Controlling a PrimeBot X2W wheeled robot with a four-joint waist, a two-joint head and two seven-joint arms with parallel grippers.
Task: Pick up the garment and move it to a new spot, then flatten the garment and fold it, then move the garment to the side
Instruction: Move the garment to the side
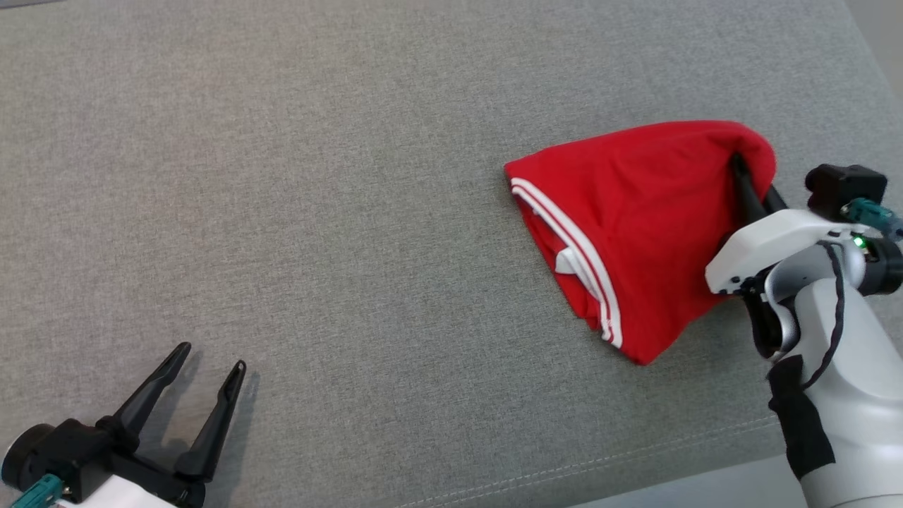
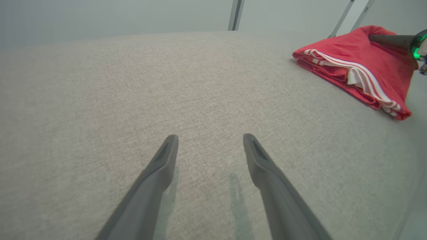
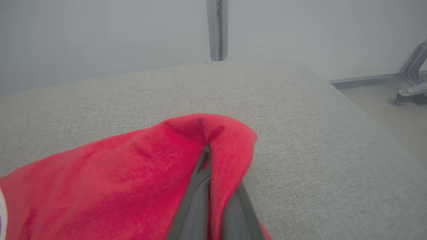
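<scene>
Garment [image 1: 635,233] at my 3 o'clock on worktop [image 1: 353,176], striped edge running 11 to 5. Right fingers [image 3: 196,193] clamped on its 2 o'clock corner. Left fingers [image 2: 160,170] apart at 7, well away. I'd move it with right arm.

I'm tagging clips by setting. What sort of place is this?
Probably a bare test room or lab, not a home: a grey upholstered platform with a stitched edge under a red garment, a metal post against plain pale walls, and a castered metal stand on a bare floor.
</scene>
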